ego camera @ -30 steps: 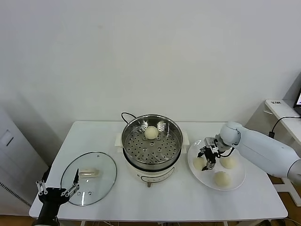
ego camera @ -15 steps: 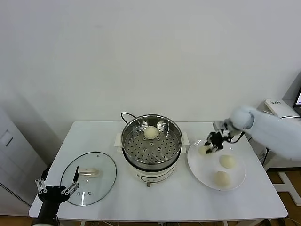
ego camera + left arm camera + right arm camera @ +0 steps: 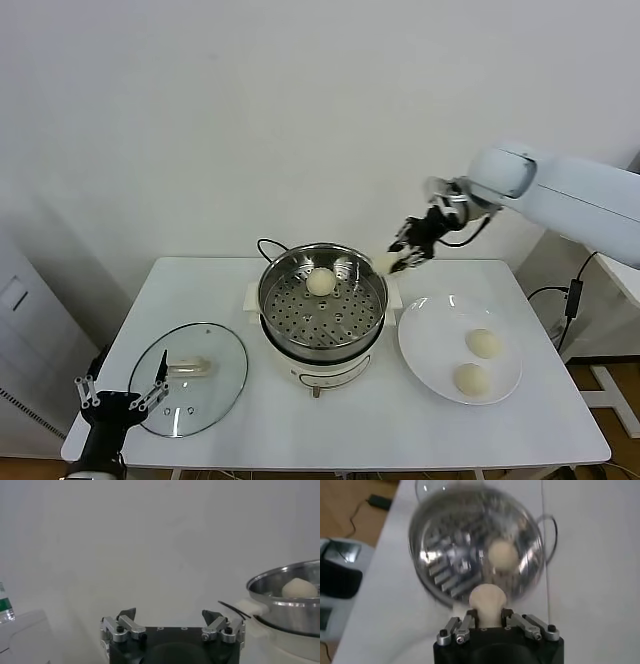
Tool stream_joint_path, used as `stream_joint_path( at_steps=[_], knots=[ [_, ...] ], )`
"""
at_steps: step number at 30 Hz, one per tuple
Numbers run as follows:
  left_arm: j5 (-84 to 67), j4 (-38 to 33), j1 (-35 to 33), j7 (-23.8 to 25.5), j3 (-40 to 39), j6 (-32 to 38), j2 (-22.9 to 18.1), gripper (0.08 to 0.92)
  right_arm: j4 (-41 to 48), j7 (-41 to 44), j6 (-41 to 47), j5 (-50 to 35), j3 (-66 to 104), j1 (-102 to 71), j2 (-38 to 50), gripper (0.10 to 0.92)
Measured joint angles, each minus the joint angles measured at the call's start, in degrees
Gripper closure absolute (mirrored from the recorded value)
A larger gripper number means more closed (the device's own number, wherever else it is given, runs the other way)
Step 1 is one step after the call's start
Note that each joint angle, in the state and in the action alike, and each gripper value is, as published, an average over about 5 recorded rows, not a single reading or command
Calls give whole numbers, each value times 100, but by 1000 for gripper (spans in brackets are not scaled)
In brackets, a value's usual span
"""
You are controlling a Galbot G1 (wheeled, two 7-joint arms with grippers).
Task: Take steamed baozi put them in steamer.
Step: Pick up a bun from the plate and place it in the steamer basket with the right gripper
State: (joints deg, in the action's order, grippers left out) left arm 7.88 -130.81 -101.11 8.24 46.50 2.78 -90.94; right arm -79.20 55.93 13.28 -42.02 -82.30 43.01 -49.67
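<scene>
Jaws of right gripper [image 3: 402, 256] pinched on one steamed baozi [image 3: 385, 263], held in the air just beside the right rim of the steamer [image 3: 323, 307], above rim level, not yet over the basket. Same bun seen in right wrist view [image 3: 487, 600], clamped between the fingers, steamer basket directly beyond it.

Progress, judged from layout: one baozi in steamer [image 3: 320, 282], resting on the perforated floor toward the far side. One in transit. Two remaining baozi [image 3: 484, 343] lying on the white plate [image 3: 430, 345], right of the steamer, apart from each other. So roughly a quarter done, second bun about halfway through its transfer; carry over basket and release still to do, then two more fetches.

Glass lid [image 3: 188, 378] flat on the worktop [image 3: 330, 425], left of the steamer, well apart from it; steamer open.

Left gripper [image 3: 122, 402] parked well above the near-left corner of the worktop, just beside the lid, jaws spread wide, holding nothing.

View differences: head view gives the plate count and the lid; neither shows clearly in the wrist views. Right wrist view shows the grip on the bun and alignment with the basket. Left wrist view [image 3: 172, 625] shows spread fingers, plus steamer side wall with the seated bun peeking over the rim.
</scene>
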Motion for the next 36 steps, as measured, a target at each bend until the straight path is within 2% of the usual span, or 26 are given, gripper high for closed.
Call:
stream_joint_path(
  at_steps=[12,18,21,32,36],
  knots=[
    [-34,22,72,-2,3,-15,-9,177,305,-857,788,-52,381,-991,-1297,700],
    [-15,36,91,-2,-15,-21,-39,177,524,-1221,1037,128,588,-1446,-1708,655],
    [-7,36,77,-2,-15,-19,-51,177,621,-1373,1100,201,679,-1629,-1823,599],
    [50,18,45,-1,-42,14,-95,177,710,-1655,1237,314,873,-1855,-1957,284],
    [59,-12,18,2,-37,32,-96,177,614,-1611,1261,343,893,-1750,-1833,216]
  ],
)
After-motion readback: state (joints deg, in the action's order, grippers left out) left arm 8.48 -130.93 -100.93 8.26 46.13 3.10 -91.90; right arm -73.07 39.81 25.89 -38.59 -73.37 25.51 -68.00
